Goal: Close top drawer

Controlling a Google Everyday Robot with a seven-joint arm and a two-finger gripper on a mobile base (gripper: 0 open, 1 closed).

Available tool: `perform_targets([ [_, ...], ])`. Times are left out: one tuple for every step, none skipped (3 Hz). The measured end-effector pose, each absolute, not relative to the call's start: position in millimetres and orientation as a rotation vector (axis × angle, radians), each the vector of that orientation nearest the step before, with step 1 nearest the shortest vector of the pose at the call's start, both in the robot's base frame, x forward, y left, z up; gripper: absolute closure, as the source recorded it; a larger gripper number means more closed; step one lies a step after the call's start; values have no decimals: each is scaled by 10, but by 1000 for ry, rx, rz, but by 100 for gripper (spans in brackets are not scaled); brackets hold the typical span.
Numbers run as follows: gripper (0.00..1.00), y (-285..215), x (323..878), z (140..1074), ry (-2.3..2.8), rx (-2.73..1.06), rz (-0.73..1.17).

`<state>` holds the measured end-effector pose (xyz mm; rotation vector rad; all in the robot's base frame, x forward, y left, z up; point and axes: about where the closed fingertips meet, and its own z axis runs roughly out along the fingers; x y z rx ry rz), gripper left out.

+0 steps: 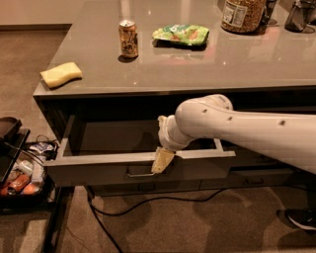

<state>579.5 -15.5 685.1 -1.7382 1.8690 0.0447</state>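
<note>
The top drawer (98, 170) is pulled out from under the grey counter, its flat grey-brown front facing me and its dark inside open to view. A small metal bar handle (139, 173) sits at the middle of the front. My gripper (162, 160) hangs from the white arm over the drawer's front edge, its yellowish tip against the top of the front just right of the handle. Both fingers show.
On the counter (197, 69) lie a yellow sponge (61, 74), a drink can (128, 38), a green snack bag (181, 34) and a jar (245, 14). A black bin with clutter (19, 168) stands on the floor at left. Cables (148, 202) run below.
</note>
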Motion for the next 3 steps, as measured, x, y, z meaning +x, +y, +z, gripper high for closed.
perform_targets([
  [0, -72, 5922, 6725, 1879, -1745, 48],
  [0, -57, 5873, 6506, 1910, -1779, 85],
  [0, -56, 5872, 6501, 1910, -1780, 86],
])
